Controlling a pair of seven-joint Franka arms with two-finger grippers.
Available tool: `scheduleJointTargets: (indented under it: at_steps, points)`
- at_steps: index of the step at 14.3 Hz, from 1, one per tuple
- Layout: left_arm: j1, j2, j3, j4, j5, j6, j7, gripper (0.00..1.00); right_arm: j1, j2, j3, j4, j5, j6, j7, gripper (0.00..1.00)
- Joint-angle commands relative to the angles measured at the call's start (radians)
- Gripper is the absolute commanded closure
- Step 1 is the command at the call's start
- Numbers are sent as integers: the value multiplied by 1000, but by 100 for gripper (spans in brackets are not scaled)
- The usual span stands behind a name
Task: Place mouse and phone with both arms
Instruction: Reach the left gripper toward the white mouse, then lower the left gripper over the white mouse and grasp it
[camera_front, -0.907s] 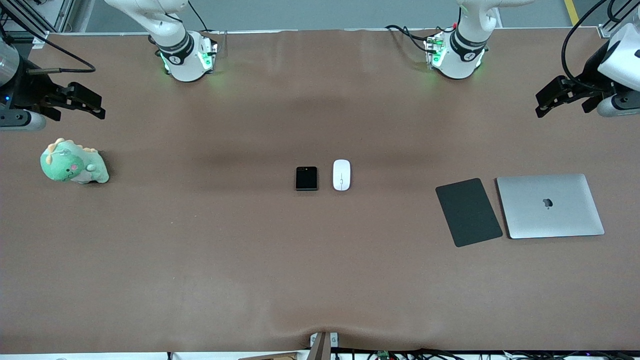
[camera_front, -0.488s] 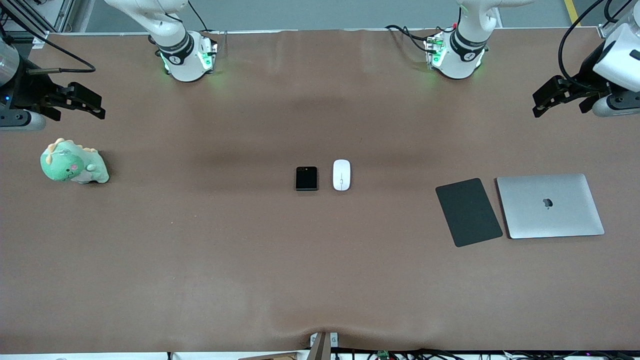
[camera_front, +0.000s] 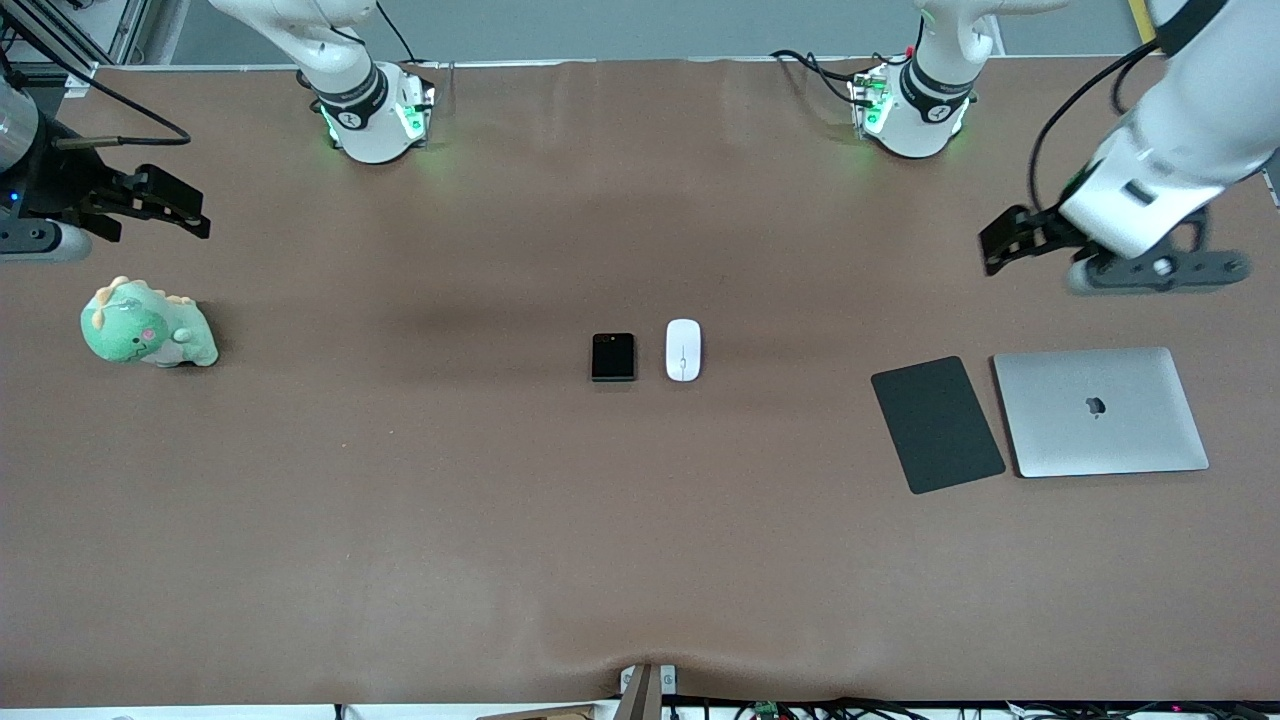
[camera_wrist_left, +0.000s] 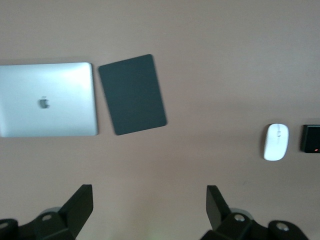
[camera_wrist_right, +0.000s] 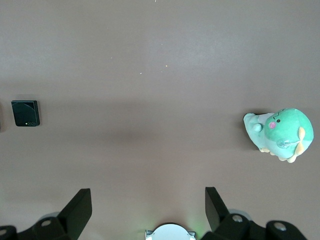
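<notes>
The mouse (camera_front: 683, 350) and the phone (camera_front: 613, 357) lie side by side, just apart, mid-desk (camera_front: 500, 520). Both are well away from either gripper, the mouse on the side toward the left arm's end.

The left gripper (camera_front: 1002, 246) hangs with its fingers spread and empty over bare desk near a dark grey pad (camera_front: 937, 424) and a closed laptop (camera_front: 1100, 411). The mouse is still a long reach off.

The right gripper (camera_front: 178, 208) waits, also spread and empty, above a green plush dinosaur (camera_front: 147, 328).

The mouse looks light, rigid and glossy. Its domed shell would likely slip, so the long flanks at mid-length seem the safest hold.

The phone is a stiff, low slab with fragile lenses. It probably wants pinching across two opposite edges, low down.
</notes>
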Motion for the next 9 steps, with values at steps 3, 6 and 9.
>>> scheduleJointTargets:
  at_steps: [3,6,9]
  points:
    - [-89,190,-80,29,2,145,-232,0,-17,-21,9,-17,-3,0,-14,0]
    - [-182,305,-80,28,68,248,-361,0,-17,-21,9,-17,-3,0,-15,0]
    - [-320,439,-80,29,150,372,-534,0,-18,-21,8,-17,-3,0,-14,0]
